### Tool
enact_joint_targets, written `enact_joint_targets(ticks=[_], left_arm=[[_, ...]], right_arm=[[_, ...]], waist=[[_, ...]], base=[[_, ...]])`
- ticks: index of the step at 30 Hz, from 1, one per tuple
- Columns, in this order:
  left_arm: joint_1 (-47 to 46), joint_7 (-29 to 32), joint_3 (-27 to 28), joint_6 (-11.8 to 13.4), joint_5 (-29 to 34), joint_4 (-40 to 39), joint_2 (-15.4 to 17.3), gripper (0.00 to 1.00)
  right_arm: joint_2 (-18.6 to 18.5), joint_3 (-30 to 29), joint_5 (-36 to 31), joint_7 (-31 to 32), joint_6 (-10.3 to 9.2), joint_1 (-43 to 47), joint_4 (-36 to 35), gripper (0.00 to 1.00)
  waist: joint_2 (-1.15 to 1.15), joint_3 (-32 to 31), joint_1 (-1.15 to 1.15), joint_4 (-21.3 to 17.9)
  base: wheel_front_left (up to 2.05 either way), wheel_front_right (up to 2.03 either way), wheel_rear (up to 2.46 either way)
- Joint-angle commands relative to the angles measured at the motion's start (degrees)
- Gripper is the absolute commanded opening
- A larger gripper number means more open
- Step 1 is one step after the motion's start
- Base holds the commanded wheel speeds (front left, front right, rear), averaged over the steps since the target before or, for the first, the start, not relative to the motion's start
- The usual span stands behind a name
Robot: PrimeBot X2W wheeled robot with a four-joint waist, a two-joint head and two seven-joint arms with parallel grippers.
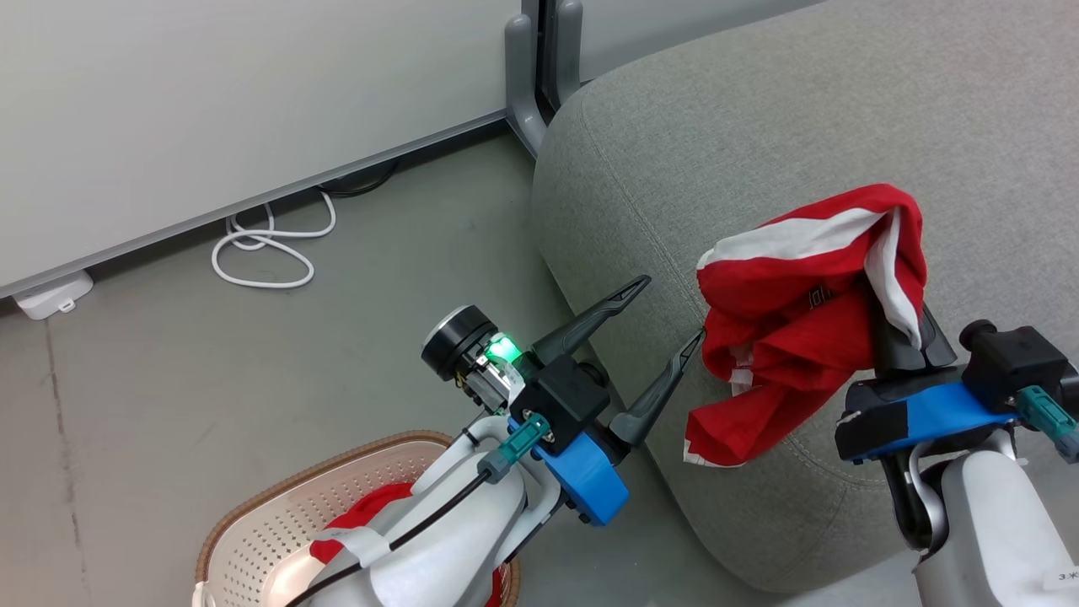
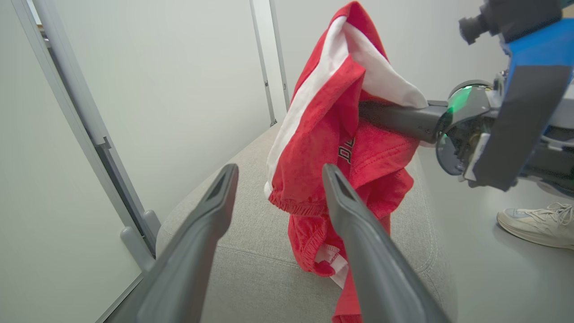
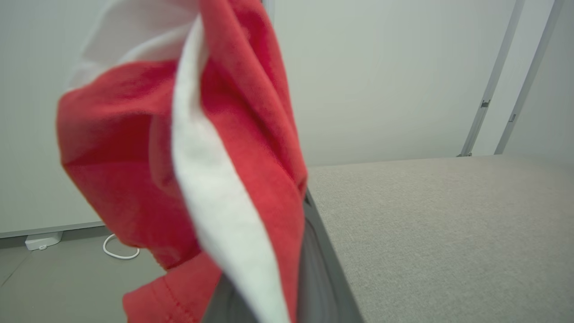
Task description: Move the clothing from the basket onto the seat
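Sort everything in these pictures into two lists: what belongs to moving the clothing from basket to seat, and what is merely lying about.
Belongs to the job: red garment, clamped in the right gripper; open left gripper; basket with red cloth inside; seat.

Lying about: white cable; white box by the wall; shoe.

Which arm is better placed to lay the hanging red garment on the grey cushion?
Right. The right pincer grips the red white-trimmed garment above the grey fabric cushion; left pincer open, empty.
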Motion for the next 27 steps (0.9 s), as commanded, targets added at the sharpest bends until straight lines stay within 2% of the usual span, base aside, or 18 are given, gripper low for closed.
enact_joint_targets(ticks=[1,8,12,19,27], left_arm=[[0.2,-0.3,0.1,-0.3,0.1,-0.2,0.2,1.0],[-1.3,-0.3,0.7,-0.4,0.7,-0.8,0.7,1.0],[-2.5,-0.3,0.9,-0.4,1.3,-0.9,1.3,1.0],[-5.5,-0.2,0.3,-0.4,2.2,-0.7,2.6,1.0],[-9.9,0.0,-1.2,-0.3,3.1,-1.5,3.2,1.0]], right_arm=[[0.3,-0.2,0.7,-0.2,0.03,0.3,-0.5,0.0],[0.1,-1.7,1.5,-0.2,0.03,-4.0,-3.0,0.0],[-1.4,-4.1,1.8,-0.2,0.03,-9.3,-4.7,0.0],[-5.8,-9.1,2.3,-0.2,0.03,-21.6,-7.0,0.0],[-14.2,-13.6,1.9,-0.2,0.02,-34.5,-5.4,0.0]], waist=[[0.0,0.1,0.0,-0.1],[0.0,2.2,0.0,0.5],[0.0,5.0,0.0,1.2],[0.0,12.5,0.0,3.4],[0.0,21.4,0.0,7.4]], base=[[0.0,0.0,0.0],[0.0,0.0,0.0],[0.0,0.0,0.0],[0.0,0.0,0.0],[0.0,0.0,0.0]])
